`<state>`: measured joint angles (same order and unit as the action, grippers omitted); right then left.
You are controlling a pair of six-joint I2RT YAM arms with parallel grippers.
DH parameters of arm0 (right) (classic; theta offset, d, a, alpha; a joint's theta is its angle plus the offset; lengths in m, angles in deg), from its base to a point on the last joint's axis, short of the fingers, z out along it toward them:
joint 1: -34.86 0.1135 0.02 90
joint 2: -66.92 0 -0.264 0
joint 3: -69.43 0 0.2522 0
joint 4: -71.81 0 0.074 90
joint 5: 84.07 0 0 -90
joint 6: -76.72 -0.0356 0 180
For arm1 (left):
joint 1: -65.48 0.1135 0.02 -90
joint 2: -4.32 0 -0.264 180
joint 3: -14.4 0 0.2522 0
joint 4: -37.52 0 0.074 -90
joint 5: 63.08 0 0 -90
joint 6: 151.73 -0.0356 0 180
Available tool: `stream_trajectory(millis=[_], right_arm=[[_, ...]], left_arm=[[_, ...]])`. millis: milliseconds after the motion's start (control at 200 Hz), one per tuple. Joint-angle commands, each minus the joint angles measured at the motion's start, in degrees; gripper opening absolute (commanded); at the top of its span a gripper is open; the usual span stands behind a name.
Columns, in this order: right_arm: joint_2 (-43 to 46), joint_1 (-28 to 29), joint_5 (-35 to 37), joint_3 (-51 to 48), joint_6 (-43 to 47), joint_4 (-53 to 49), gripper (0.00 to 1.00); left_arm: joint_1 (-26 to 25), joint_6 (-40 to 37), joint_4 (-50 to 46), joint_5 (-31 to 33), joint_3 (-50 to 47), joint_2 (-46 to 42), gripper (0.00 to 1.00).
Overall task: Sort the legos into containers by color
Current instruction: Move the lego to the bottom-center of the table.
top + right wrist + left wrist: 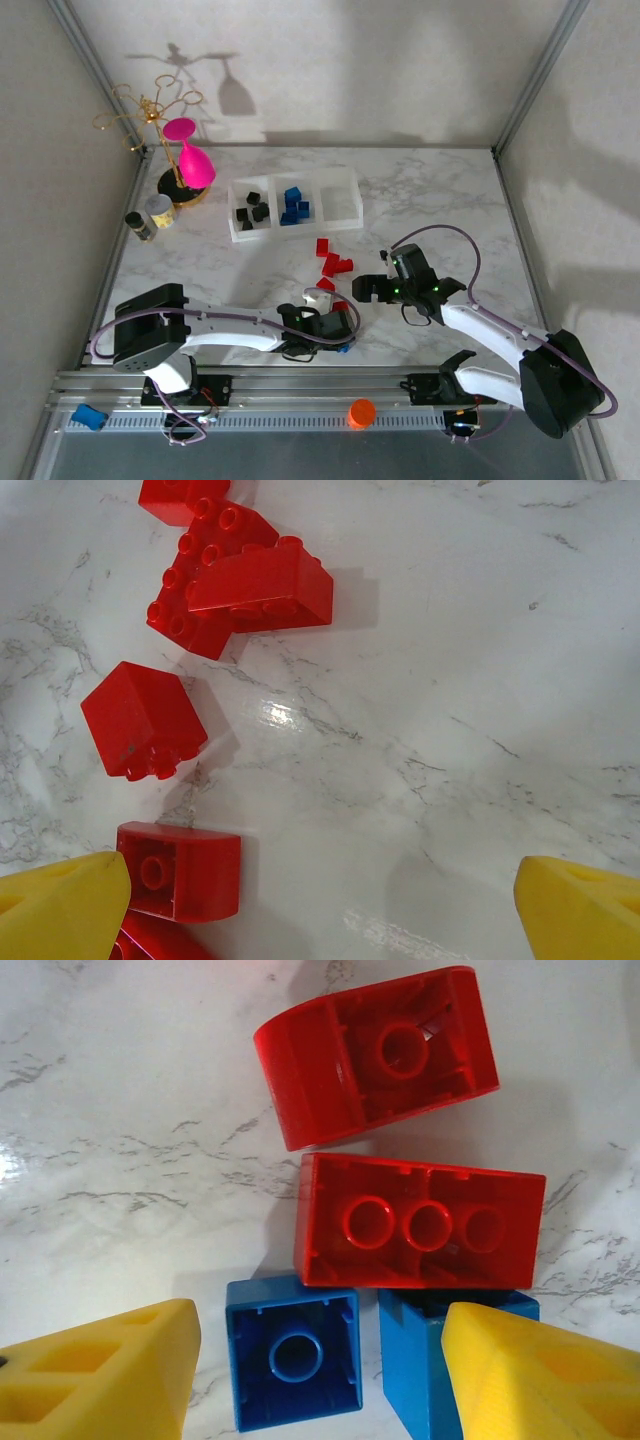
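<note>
Orange cap [362,412], containers [340,203] holding black legos [254,209], blue legos [294,205]

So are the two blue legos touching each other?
Apart. Left wrist view shows bare table between the square blue lego and the other blue lego.

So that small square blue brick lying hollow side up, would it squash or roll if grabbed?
The blue brick looks like hard moulded plastic, so it probably stays stiff. Its hollow shell suggests it is light. Flat, glossy sides may slip a little, but it should not roll.
</note>
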<state>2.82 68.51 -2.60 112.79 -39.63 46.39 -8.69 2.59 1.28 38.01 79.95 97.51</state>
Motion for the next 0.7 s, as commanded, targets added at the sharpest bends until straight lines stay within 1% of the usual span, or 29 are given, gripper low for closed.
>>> stream_trajectory(millis=[0, 55, 145, 270, 370, 436, 481, 566, 696], right_arm=[[0.55, 0.38, 1.15, 0.01, 0.24, -1.00, 0.99], [0.49, 0.37, 1.10, 0.09, 0.32, -0.95, 0.99], [0.46, 0.40, 1.05, 0.14, 0.26, -0.65, 0.99], [0.14, 0.41, 0.80, 0.34, 0.39, -0.06, 0.99], [-0.38, 0.38, 0.63, 0.54, 0.47, 0.11, 0.99], [-0.37, 0.39, 0.44, 0.45, 0.50, 0.24, 0.99], [-0.33, 0.39, 0.45, 0.16, 0.50, 0.41, 0.99], [-0.24, 0.37, 0.44, -0.07, 0.48, 0.50, 0.99], [-0.33, 0.39, 0.36, -0.36, 0.51, 0.67, 0.99]], left_arm=[[-0.52, 0.20, -1.30, -0.67, 0.17, 1.66, 0.65], [-0.45, 0.03, -1.62, -0.71, 0.21, 1.34, 0.66], [-0.16, 0.11, -5.19, 1.99, 1.20, -0.48, 0.67], [0.26, 0.85, -4.62, 2.28, 0.09, -3.47, 0.67], [0.26, 1.25, -5.19, 1.83, -0.03, -2.61, 0.66], [0.17, 1.97, -6.37, 2.65, -0.16, -2.40, 0.66], [0.17, 2.30, -5.25, 2.22, -1.07, -2.84, 0.64], [0.17, 1.93, -1.90, 0.12, -2.39, -2.63, 0.64], [0.19, 1.24, -2.27, 0.33, -1.17, -0.42, 0.63]])
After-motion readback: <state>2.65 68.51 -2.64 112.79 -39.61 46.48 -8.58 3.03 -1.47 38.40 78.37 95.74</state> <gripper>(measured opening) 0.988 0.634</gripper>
